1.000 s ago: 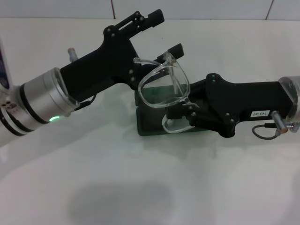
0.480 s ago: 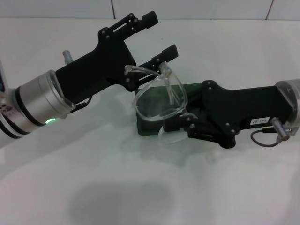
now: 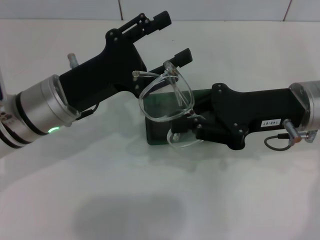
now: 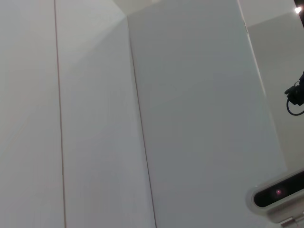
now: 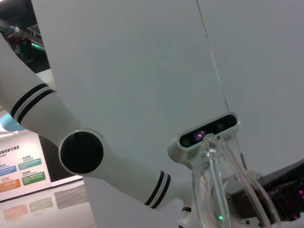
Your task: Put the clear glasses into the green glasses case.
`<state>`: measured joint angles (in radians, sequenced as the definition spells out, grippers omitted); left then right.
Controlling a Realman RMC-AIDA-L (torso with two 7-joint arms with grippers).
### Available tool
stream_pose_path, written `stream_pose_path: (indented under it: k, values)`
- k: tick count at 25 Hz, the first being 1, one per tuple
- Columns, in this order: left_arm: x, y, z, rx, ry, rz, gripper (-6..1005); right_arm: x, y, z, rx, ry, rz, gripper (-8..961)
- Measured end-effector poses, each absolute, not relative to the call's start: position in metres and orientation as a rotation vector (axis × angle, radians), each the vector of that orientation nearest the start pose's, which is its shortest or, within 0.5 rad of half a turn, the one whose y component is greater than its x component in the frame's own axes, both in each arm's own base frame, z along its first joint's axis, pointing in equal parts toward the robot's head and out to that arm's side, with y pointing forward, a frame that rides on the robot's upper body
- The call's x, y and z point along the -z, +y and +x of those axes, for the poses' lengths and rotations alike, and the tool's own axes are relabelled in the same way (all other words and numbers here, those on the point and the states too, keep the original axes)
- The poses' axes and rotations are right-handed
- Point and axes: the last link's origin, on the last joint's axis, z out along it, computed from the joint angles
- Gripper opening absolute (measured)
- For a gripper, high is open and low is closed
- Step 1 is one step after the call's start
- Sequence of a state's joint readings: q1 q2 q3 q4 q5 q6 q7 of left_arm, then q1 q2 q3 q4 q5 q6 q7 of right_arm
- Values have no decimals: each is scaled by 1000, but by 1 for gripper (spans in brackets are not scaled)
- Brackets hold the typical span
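Clear glasses (image 3: 166,98), transparent and wraparound, gripped by right tool (image 3: 192,126); left tool (image 3: 172,36) wide.

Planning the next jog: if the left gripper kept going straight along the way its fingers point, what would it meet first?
Nothing close, it seems. The left gripper is open and points up and away toward the back wall, passing behind the glasses held by the right gripper over the case. Depth is hard to judge.

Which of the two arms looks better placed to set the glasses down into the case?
The right. The right gripper already holds the clear glasses directly above the green case. The left gripper sits behind them with its jaws open, holding nothing.
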<state>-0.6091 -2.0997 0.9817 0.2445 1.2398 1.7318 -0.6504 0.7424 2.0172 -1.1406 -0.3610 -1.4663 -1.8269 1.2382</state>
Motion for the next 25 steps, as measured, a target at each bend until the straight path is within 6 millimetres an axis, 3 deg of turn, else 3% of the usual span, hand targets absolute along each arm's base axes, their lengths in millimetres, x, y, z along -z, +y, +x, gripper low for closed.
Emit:
stream_pose_path:
  k: [19, 25]
  values:
    - [26, 313, -191, 1412, 62, -2348, 728, 23, 320, 160, -1301, 247, -3048, 121]
    - [11, 314, -207, 1380, 51, -2150, 728, 19, 318, 163, -1273, 191, -3042, 120]
